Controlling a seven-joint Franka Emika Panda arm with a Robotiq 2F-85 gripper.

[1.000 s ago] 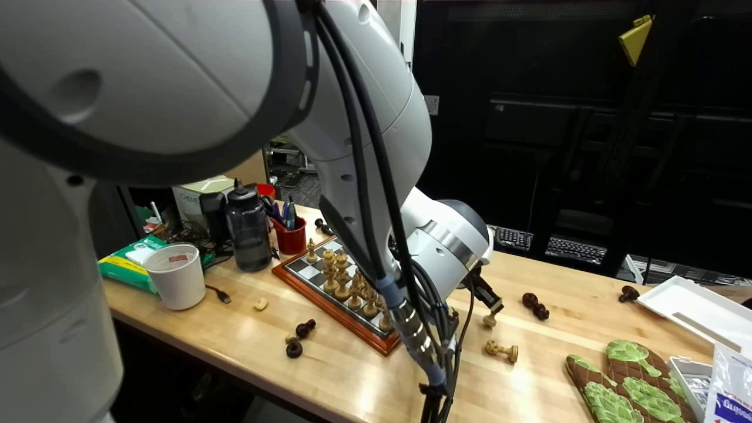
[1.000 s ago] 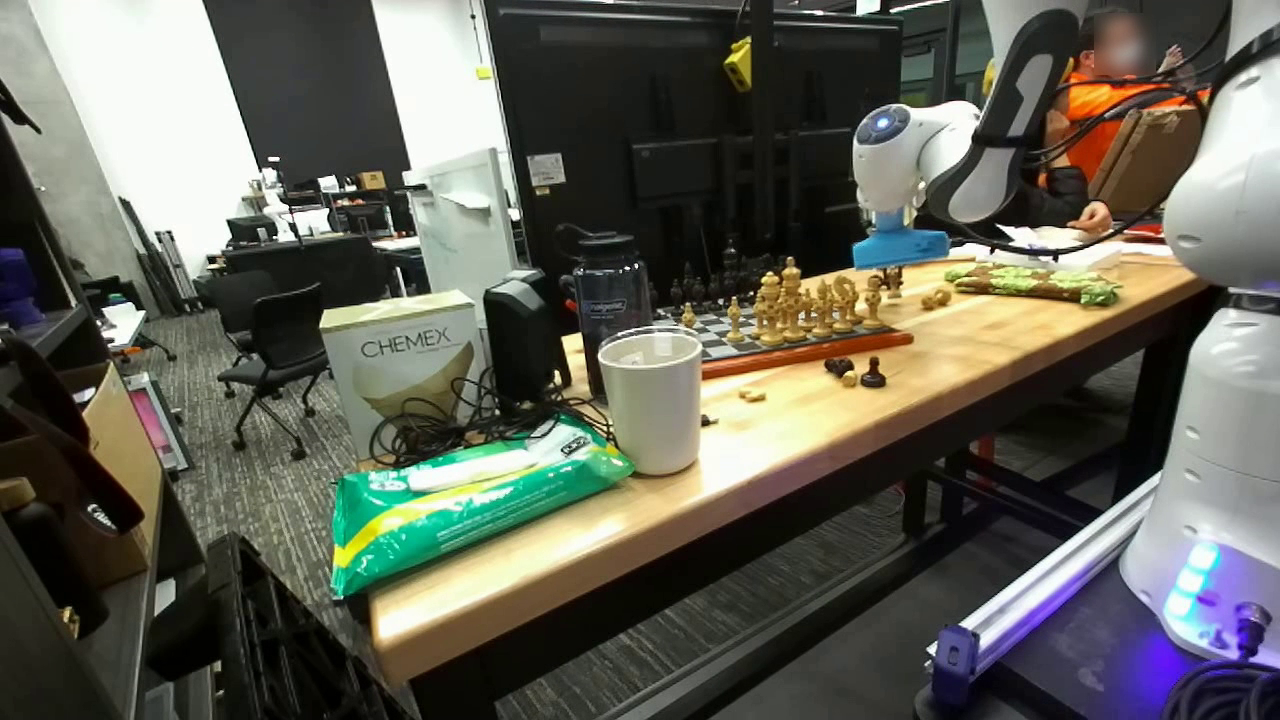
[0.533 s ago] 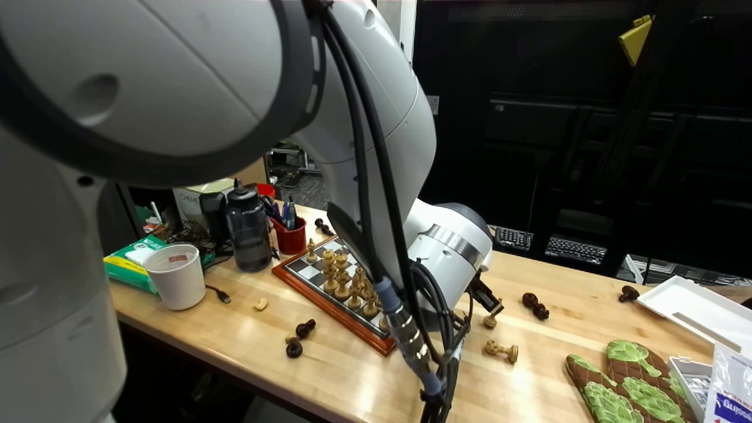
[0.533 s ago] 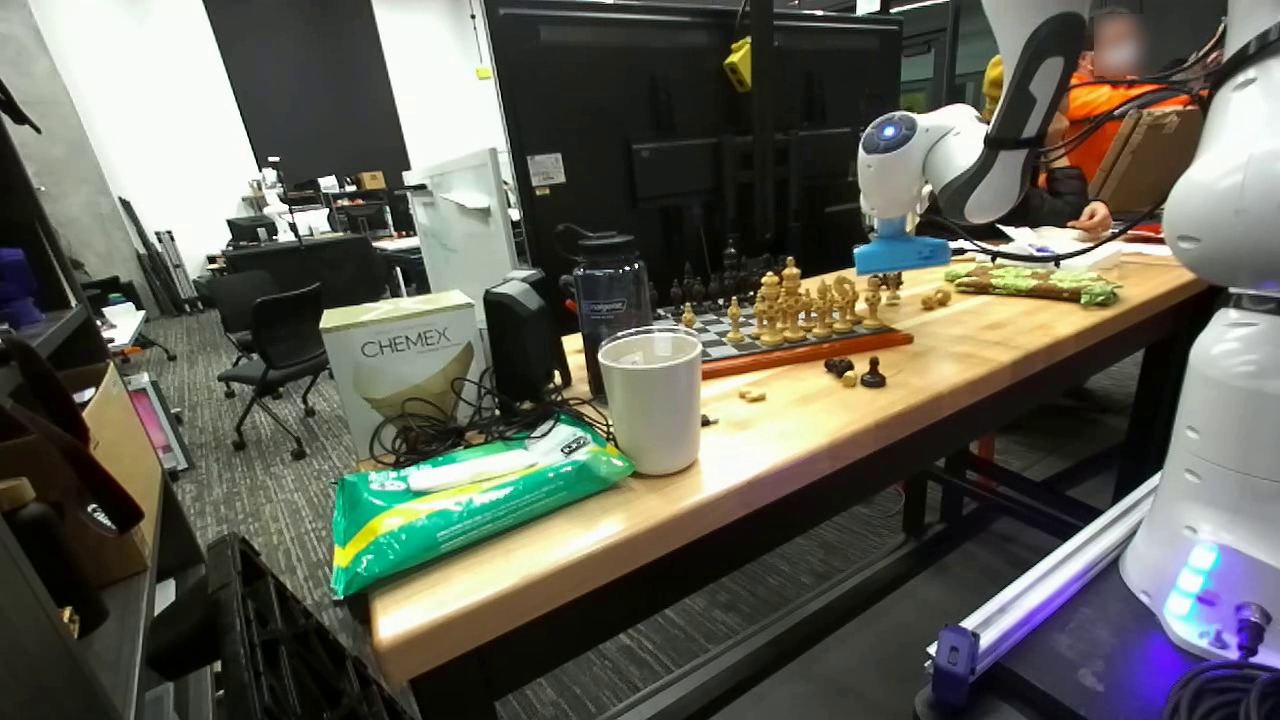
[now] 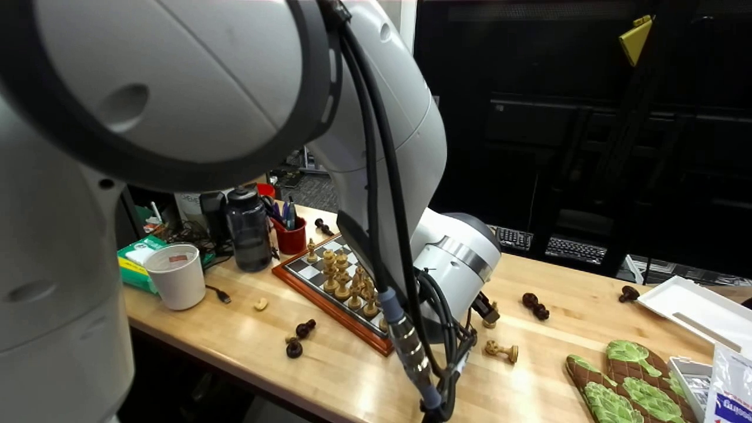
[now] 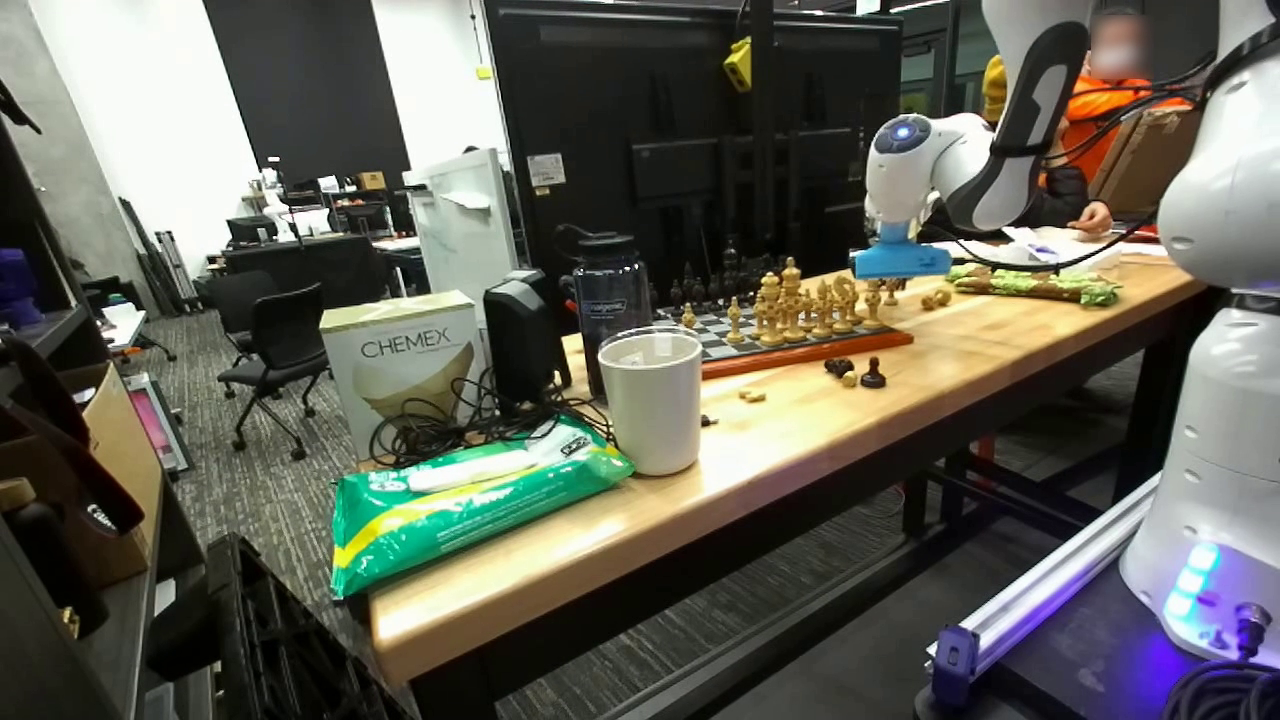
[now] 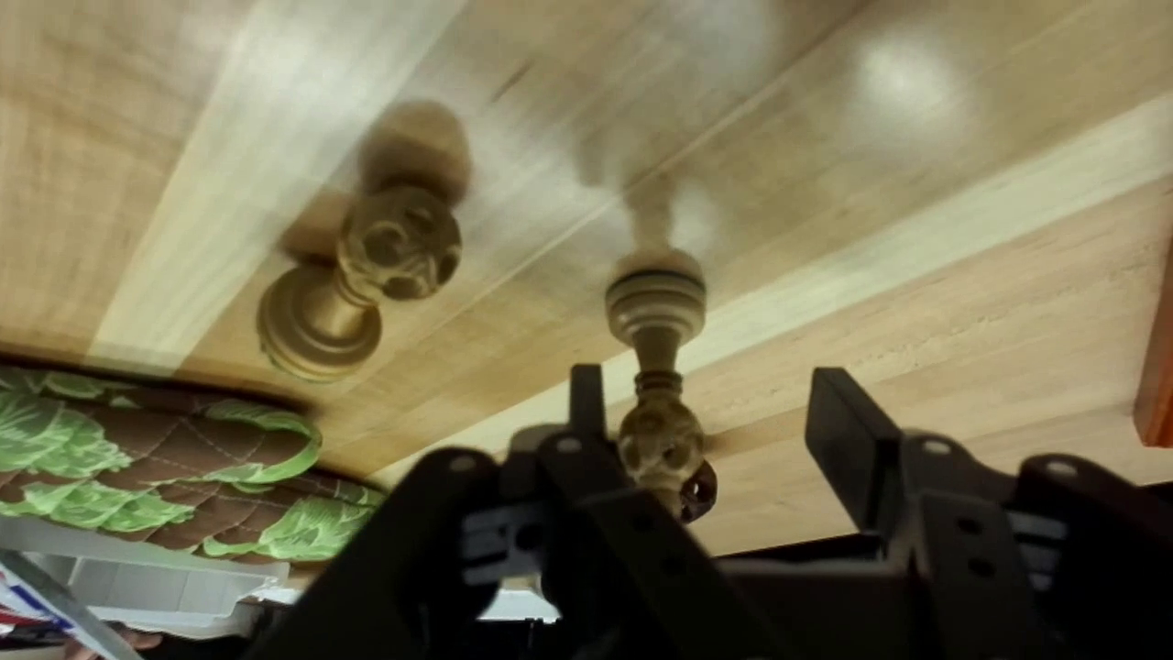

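Note:
My gripper is open, its two black fingers well apart. A light wooden chess piece stands upright on the table between them, nearer the left finger in the wrist view; whether it touches that finger I cannot tell. In an exterior view the gripper partly covers this chess piece. Another light piece lies on its side close by, also seen as a fallen light piece in an exterior view. A dark piece shows behind the standing one.
A chessboard with several pieces lies beside the arm. Dark pieces lie beyond the gripper, others by the front edge. A leafy oven mitt and white tray are on one side, a white cup and bottle on another.
The jaws have opened and let go of the light chess piece, which stays standing on the table. The arm has shifted slightly, with the gripper a little lower in both exterior views.

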